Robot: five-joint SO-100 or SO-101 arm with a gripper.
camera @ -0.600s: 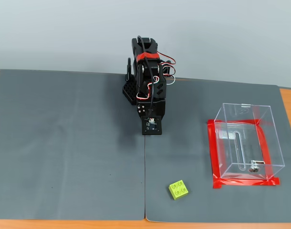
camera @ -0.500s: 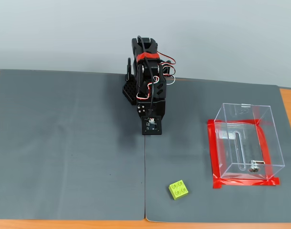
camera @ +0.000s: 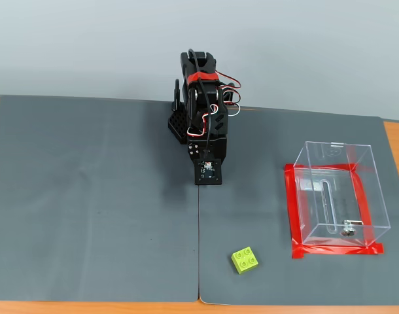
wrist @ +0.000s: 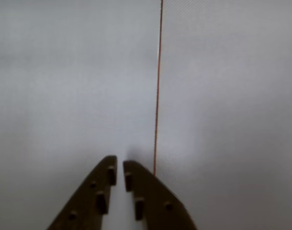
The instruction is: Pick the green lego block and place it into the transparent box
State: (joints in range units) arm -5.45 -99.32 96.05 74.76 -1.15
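Two dark grey mats with a fine woven-looking texture are covering the table, meeting at a thin seam that is running from under the arm to the near edge. An orange strip of bare table is showing along that near edge and at the left and right ends.

The black arm is sitting folded up at the middle of the far edge, red tape wrapped around its upper part and thin wires looping off to its right. Its small camera board is facing out over the seam.

In the wrist view, the gripper is coming in from the bottom edge: two flat, tapering brownish fingers with small raised nubs, tips nearly together with only a thin slit between them and nothing held. It is pointing at blurred grey mat just left of the seam, which is showing here as a reddish line.

The green lego block, glossy lime plastic with four round studs, is lying near the near edge, just right of the seam, well apart from the gripper and out of the wrist view.

Further right, the transparent box, clear-walled and rectangular, is standing open-topped inside a red tape frame near the right edge, a slot and a small metal fitting visible at its bottom.
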